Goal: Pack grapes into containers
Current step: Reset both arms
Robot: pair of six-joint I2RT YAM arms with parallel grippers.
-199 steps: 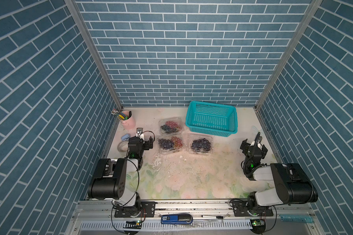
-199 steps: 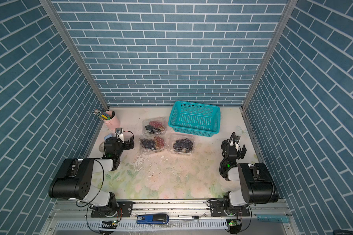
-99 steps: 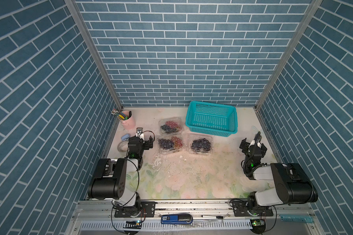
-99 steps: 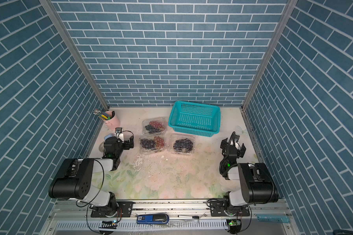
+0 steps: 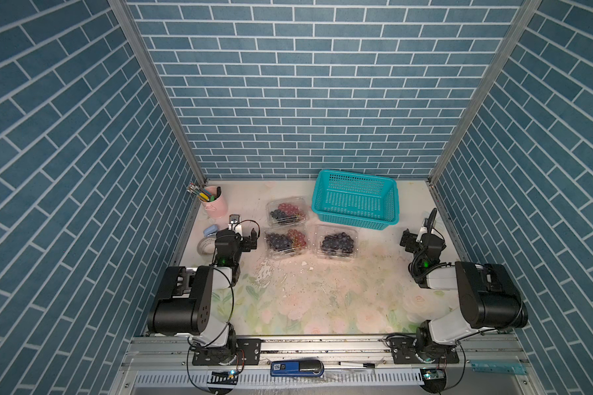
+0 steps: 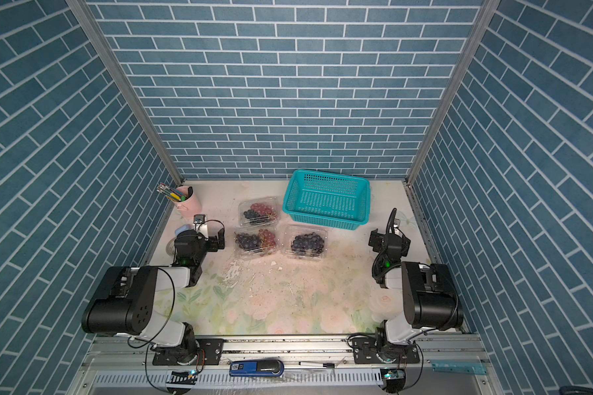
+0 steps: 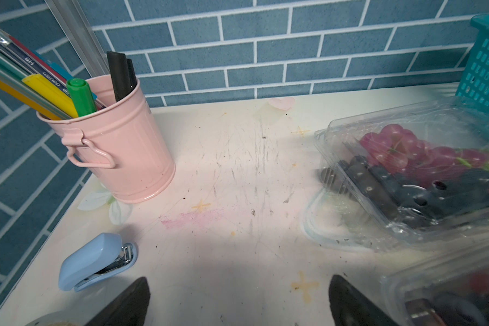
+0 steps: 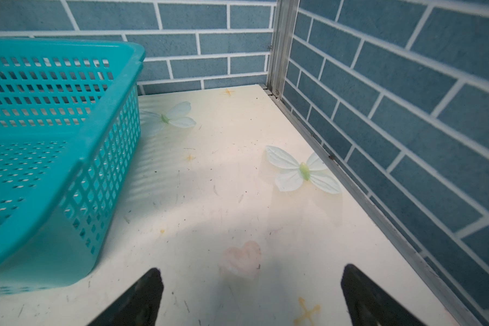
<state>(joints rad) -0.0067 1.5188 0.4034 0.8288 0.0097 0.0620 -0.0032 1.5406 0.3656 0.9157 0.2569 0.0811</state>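
Three clear clamshell containers sit mid-table in both top views: one at the back (image 5: 286, 212), one front left (image 5: 286, 242), one front right (image 5: 337, 243). The grapes (image 5: 336, 242) lie inside them; the right box holds dark grapes, the other two dark and red ones (image 7: 393, 146). My left gripper (image 5: 241, 236) hovers low just left of the front-left container (image 7: 449, 290), open and empty (image 7: 237, 279). My right gripper (image 5: 422, 236) is near the right wall, open with nothing between its fingers (image 8: 251, 269).
A teal perforated basket (image 5: 355, 203) stands at the back right, close to my right gripper (image 8: 40, 141). A pink cup of pens (image 7: 119, 146), a blue stapler (image 7: 93, 259) and a tape roll (image 5: 206, 244) crowd the left edge. Brick walls enclose three sides.
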